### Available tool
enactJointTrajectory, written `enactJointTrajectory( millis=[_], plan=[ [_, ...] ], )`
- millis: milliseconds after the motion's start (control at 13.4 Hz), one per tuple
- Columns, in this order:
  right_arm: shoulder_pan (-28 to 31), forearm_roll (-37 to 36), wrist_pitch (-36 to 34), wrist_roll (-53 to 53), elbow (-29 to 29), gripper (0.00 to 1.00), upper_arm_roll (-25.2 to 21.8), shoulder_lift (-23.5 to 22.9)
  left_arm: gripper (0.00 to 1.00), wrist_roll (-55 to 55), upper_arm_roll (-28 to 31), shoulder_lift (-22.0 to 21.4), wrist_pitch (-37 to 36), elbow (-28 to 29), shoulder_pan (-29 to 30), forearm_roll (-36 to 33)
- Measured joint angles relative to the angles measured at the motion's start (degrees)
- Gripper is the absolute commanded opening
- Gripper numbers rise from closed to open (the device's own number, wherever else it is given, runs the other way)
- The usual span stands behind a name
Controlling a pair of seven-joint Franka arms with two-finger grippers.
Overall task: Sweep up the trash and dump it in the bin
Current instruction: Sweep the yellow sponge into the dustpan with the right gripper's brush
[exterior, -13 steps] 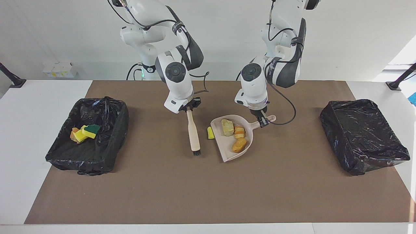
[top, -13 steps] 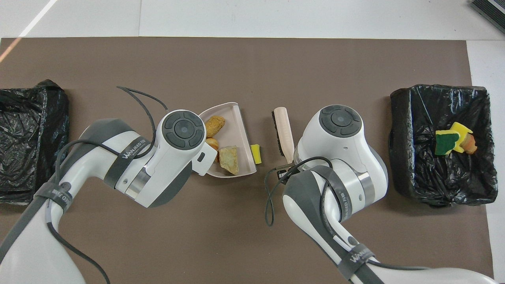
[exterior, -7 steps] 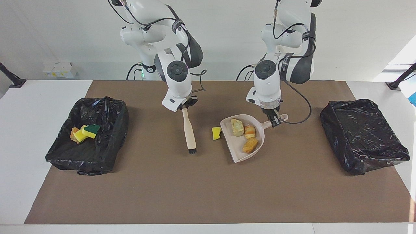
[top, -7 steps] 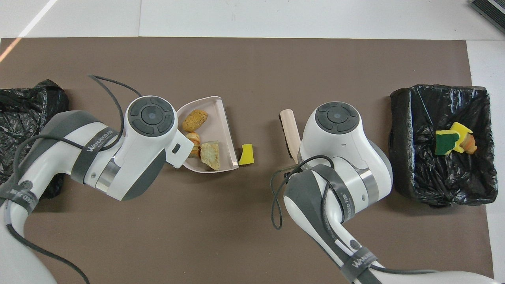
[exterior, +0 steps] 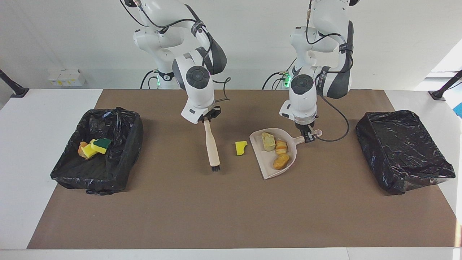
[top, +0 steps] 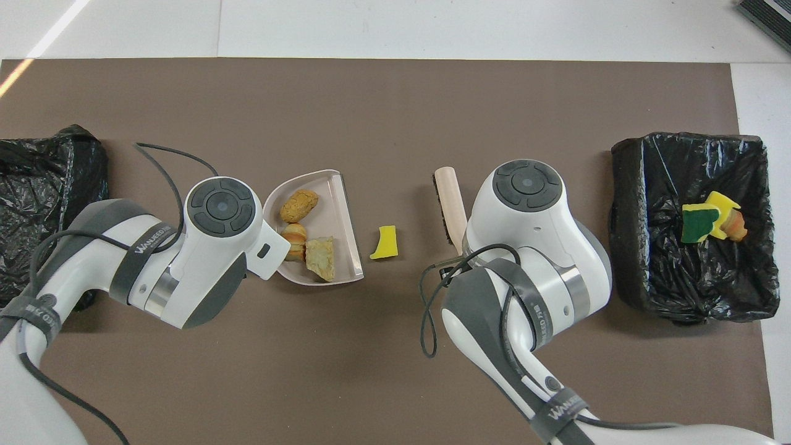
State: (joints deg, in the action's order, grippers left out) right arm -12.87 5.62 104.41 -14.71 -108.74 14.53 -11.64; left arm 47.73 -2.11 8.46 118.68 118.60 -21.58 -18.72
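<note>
Toward the right arm's end of the table (exterior: 231, 224), a bin (exterior: 96, 153) lined with black plastic holds three scraps of trash: a green-backed yellow sponge piece (exterior: 101, 144), a plain yellow sponge piece (exterior: 88, 151) and an orange-brown lump (exterior: 82, 148) pressed against them. Next along, the right gripper (exterior: 207, 120) is clamped shut on the top end of a brush (exterior: 211, 145); the pale wooden handle slopes down from the gripper, and the dark bristles at its lower end are at, or just above, the brown mat (exterior: 180, 202), contact not discernible. Between the brush and the dustpan (exterior: 271, 170), a single yellow sponge scrap (exterior: 240, 148) lies alone on the mat, apart from both, just off the dustpan's open edge. The beige dustpan carries three more scraps in a row: a pale chunk (exterior: 268, 141) nearest the robots, an orange-and-white lump (exterior: 281, 146) in the middle, and an orange-brown bread-like lump (exterior: 280, 161) farthest from them. The left gripper (exterior: 308, 136) is closed on the dustpan's handle, at the end toward the left arm's side; whether the pan rests on the mat or is slightly raised cannot be told. In the overhead view the left arm's wrist covers that handle and part of the pan (top: 346, 216), while the loose scrap (top: 385, 242) shows clear between the pan and the brush (top: 450, 203). Toward the left arm's end of the table stands a second black-lined bin (exterior: 402, 150), its inside not visible from either camera.
</note>
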Motion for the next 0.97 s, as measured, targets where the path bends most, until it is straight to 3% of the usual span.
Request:
enactJointTrajectory(
  millis=[225,599,974],
  plan=[
    [-4.0,1.7,2.7,-5.2,-0.4,0.0,0.1,-3.0,0.0,0.0,-0.3,0.1,0.2,0.1,-1.0,1.0],
    [-8.0,12.6,10.8,-6.2,-0.4,0.0,0.2,-3.8,0.0,-0.4,-0.5,0.0,0.2,0.1,-5.0,3.9],
    [-8.0,13.4,9.6,-6.8,1.9,0.0,-0.1,-3.7,0.0,0.0,-0.6,0.1,2.8,0.5,-5.1,6.4]
  ],
)
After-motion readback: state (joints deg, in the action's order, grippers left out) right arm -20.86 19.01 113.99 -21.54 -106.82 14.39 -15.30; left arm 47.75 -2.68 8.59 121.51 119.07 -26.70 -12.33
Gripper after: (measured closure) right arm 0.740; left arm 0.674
